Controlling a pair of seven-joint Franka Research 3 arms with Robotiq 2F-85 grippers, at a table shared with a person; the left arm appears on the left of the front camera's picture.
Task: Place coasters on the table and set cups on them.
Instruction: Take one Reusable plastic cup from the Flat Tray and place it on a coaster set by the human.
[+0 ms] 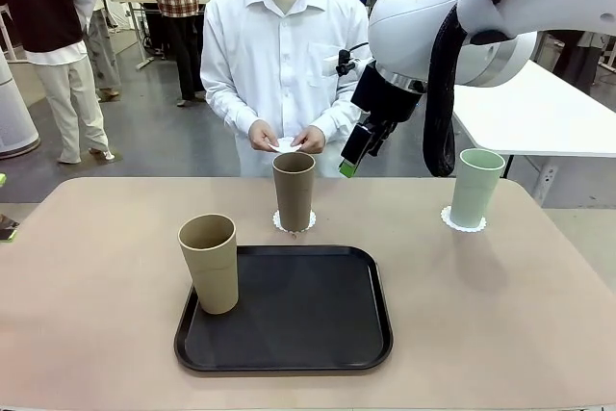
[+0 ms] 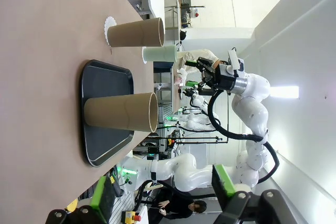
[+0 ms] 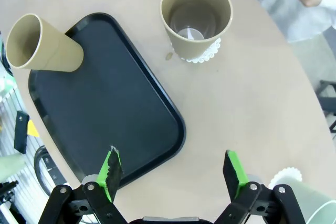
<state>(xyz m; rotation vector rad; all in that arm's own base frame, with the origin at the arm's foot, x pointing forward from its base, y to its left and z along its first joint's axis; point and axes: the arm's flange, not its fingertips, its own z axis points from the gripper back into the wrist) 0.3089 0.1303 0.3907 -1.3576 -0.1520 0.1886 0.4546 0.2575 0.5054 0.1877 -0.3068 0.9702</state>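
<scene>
One tan cup (image 1: 209, 262) stands on the left part of the black tray (image 1: 289, 334). A darker brown cup (image 1: 294, 190) sits on a lacy white coaster (image 1: 294, 227) just beyond the tray. The mint cup (image 1: 475, 187) stands on its own coaster (image 1: 463, 222) at the right of the table (image 1: 96, 286). The person holds a third coaster (image 1: 286, 144) in both hands. My right gripper (image 1: 355, 155) hangs open high above the table between the brown and mint cups; its wrist view looks down on the brown cup (image 3: 195, 17), the tray (image 3: 110, 103) and the tan cup (image 3: 44, 45). My left gripper (image 2: 165, 192) is open, far back from the cups.
A white rectangular table (image 1: 539, 113) stands behind at the right. Bare tabletop lies left of the tray and between the tray and the mint cup. The person stands close to the far edge behind the brown cup.
</scene>
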